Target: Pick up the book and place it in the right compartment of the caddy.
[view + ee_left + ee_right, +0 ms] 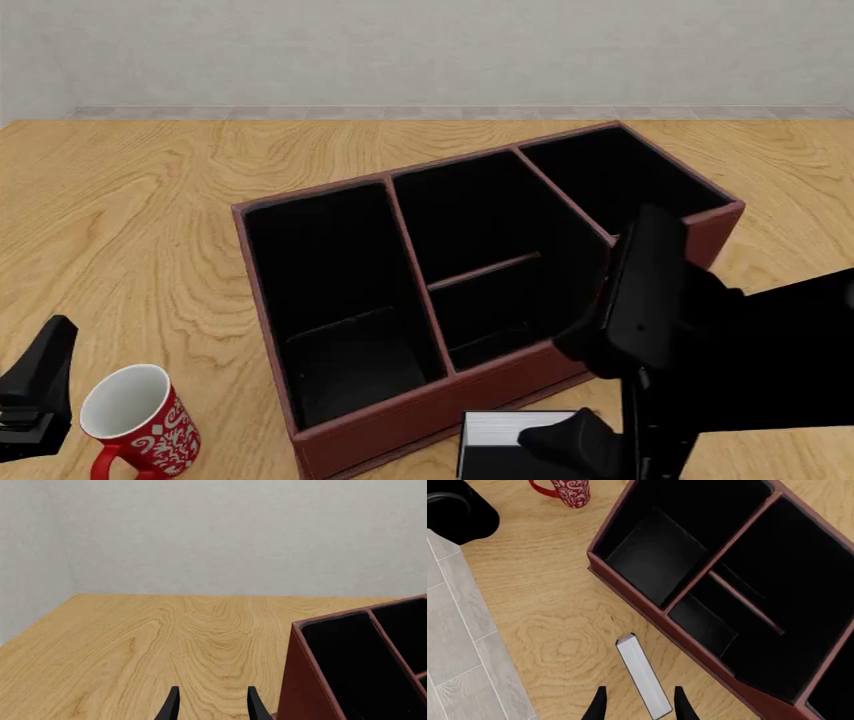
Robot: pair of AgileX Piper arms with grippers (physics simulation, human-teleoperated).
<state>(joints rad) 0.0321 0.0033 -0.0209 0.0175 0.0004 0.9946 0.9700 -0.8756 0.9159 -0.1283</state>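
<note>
Black covers and a white page edge mark the book point(642, 682), which is seen standing on the table point(160, 220) near its near edge, just in front of the caddy's stepped-down front wall and apart from it. In the right wrist view the white edge runs as a narrow strip, slanted a little, with its nearer end passing between the tips of the right pincer point(638, 707); those tips are spread apart on either side of the strip and nothing is clamped yet. In the front view most of the book's white top edge and part of its black cover are shown, only the right end being hidden by the right arm.

The reddish-brown caddy point(400, 415) sits mid-table, turned slightly. Its right compartment point(607, 170), the small square section with the tallest walls, lies toward the far right of the box, beyond the book and to the right.

The left pincer point(211, 705) is parked near the left of the near edge, beside a red and white mug point(134, 415), its fingers parted over bare wood, well apart from the book. The right arm is plainly the nearer one.

The coming grasp is judged to depend on the fingers being kept square across the thin axis of the book, so that both covers are squeezed.
</note>
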